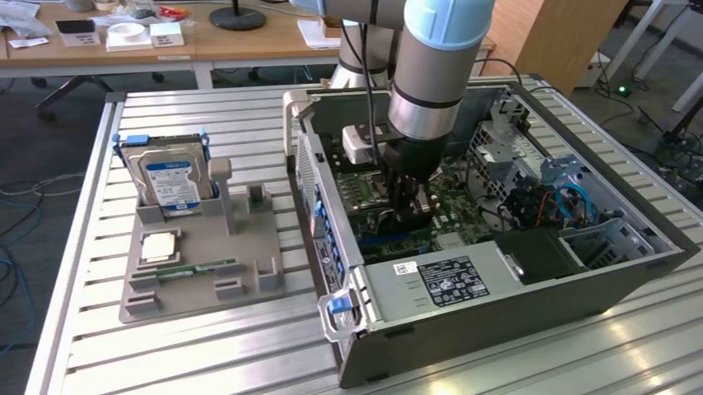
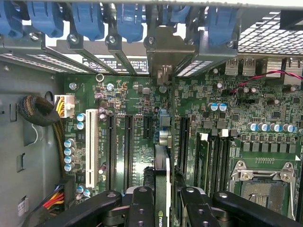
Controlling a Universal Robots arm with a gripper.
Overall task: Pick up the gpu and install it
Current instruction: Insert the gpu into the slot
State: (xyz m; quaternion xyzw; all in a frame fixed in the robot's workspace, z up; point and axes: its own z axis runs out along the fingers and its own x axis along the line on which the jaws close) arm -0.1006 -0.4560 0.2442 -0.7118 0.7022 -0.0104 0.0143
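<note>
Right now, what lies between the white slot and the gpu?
Wrist view: two long black slots and a short one, all empty, between the white slot and the gpu held in the gripper.

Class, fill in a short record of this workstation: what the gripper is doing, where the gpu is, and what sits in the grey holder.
gripper: inside the open computer case, shut on the gpu
gpu: held on edge, over the expansion slots of the motherboard
seated in a slot: cannot tell
grey holder: beside the case, on the exterior view's left
hard drive: upright in the holder
RAM stick: standing on its long edge in the holder
</note>
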